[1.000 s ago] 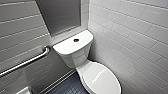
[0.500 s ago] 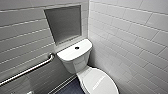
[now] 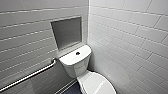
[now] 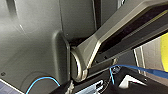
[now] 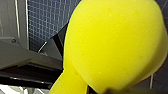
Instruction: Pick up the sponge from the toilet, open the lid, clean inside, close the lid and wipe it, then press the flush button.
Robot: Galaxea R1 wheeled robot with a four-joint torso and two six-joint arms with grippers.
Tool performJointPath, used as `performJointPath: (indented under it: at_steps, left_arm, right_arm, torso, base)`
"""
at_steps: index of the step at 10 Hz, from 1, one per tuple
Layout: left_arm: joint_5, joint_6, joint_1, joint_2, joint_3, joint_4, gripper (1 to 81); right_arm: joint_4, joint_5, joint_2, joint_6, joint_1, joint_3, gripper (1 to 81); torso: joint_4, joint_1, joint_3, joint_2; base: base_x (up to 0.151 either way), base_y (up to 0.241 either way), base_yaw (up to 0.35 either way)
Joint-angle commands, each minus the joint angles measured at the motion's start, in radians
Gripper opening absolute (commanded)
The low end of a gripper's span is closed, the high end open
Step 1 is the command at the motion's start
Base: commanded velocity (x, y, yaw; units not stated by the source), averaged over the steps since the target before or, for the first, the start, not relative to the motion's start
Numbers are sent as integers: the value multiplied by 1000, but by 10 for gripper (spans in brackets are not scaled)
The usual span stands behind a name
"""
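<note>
Right gripper's fingers are hard to make out behind the sponge (image 5: 112, 42); it hangs at the wrist, clear of the tiled floor (image 5: 50, 20), so I judge it gripped. Bottom centre-right of the head view, the lid (image 3: 98, 85) lies shut, long axis running up-left toward the flush button (image 3: 77, 53).

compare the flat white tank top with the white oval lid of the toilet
The flat white ceramic tank top carries a small dark round flush button; the smooth white oval plastic lid bears none. The tank top sits higher, against the tiled wall; the lid lies lower and is shut. Both are white and glossy.
</note>
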Motion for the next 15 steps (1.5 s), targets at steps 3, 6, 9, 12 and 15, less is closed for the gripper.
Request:
performJointPath:
  at_steps: [3,6,9,12,15]
  left_arm:
    - [73,-1,-7,74,-120,-17,811]
    - [21,-4,13,118,-201,-32,811]
    - [16,-4,18,107,-213,-32,811]
    - [16,-4,18,107,-213,-32,811]
    - [16,-4,18,107,-213,-31,811]
  right_arm:
    - [-94,-30,122,-3,-6,-153,10]
    - [-140,-30,144,-3,4,-142,10]
    - [-152,-30,150,-3,7,-145,10]
    - [-152,-30,150,-3,1,-156,10]
    - [-152,-30,158,-1,0,-183,10]
  torso:
    - [0,-109,4,169]
    - [0,-181,58,280]
    - [0,-242,173,377]
    - [0,-311,282,481]
    - [0,-383,295,590]
  base:
    - [0,0,0]
    - [0,0,0]
    - [0,0,0]
    - [0,0,0]
    - [0,0,0]
